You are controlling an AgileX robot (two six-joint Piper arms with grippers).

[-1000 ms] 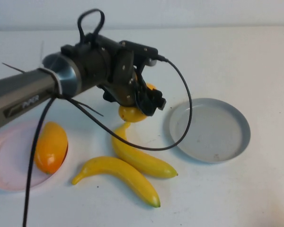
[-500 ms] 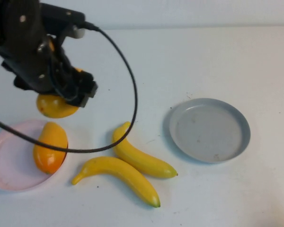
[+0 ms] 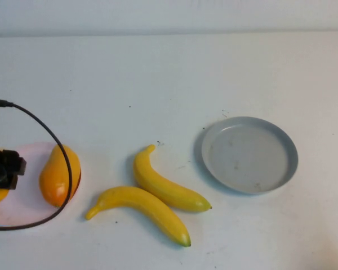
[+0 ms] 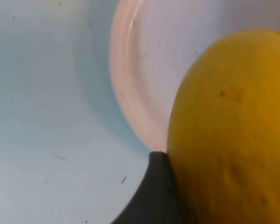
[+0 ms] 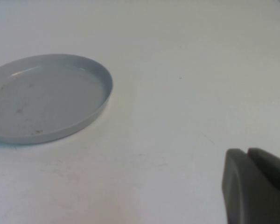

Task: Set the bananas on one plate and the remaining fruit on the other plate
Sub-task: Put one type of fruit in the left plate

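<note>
Left hand (image 3: 1, 173) sat at the far left edge of the high view, over the pale pink plate (image 3: 28, 202), its jaws spread wide around a plump yellow-orange fruit (image 4: 231, 135); in the left wrist view a dark finger (image 4: 154, 196) pressed that glossy, lightly speckled skin, pink rim just behind it. A second mango-like fruit (image 3: 59, 175), orange toward its lower end, lay on the pink plate's right side. Right hand (image 5: 256, 186) was down low over bare white table (image 3: 174, 79), fingers closed together, holding nothing, near the grey-blue plate (image 5: 46, 95). Two long curved glossy yellow bananas (image 3: 158, 194) lay on the table between the plates, side by side, apparently touching; the nearer one had a greenish tip. Grey-blue plate held nothing, dark specks inside. Versus half a second earlier: left hand had swung from behind the pink plate to over it, carrying the fruit along; bananas and plates unmoved.
</note>
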